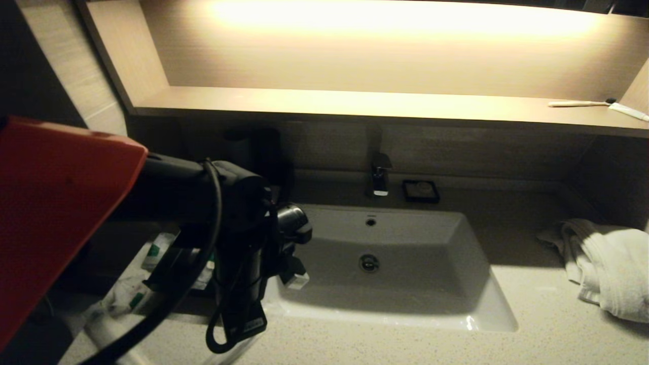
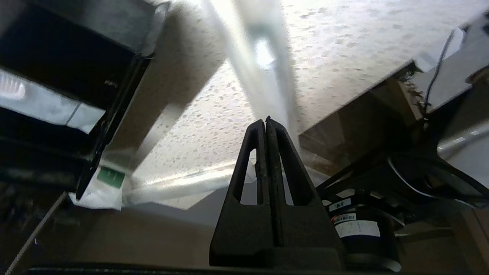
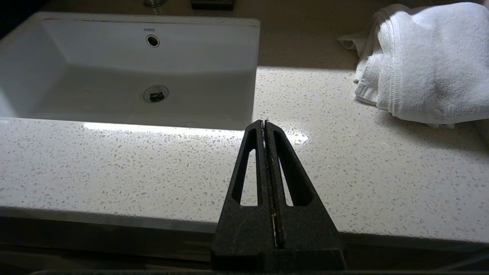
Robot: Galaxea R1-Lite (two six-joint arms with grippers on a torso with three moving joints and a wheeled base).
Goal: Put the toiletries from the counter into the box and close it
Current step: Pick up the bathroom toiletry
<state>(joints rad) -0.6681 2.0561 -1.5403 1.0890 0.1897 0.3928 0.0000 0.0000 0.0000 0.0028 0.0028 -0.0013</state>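
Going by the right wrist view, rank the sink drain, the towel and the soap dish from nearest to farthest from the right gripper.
1. Towel, off to one side of the shut right gripper, roughly level with the drain; too close to call.
2. Sink drain, in the basin.
3. Soap dish, behind the sink.

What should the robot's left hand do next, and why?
Probably open and go down to grasp the long clear-wrapped toothbrush, to put it in the open black box. The left gripper is shut and empty above the counter, with the box just beside it. The right gripper is shut and empty, waiting at the counter's front edge.
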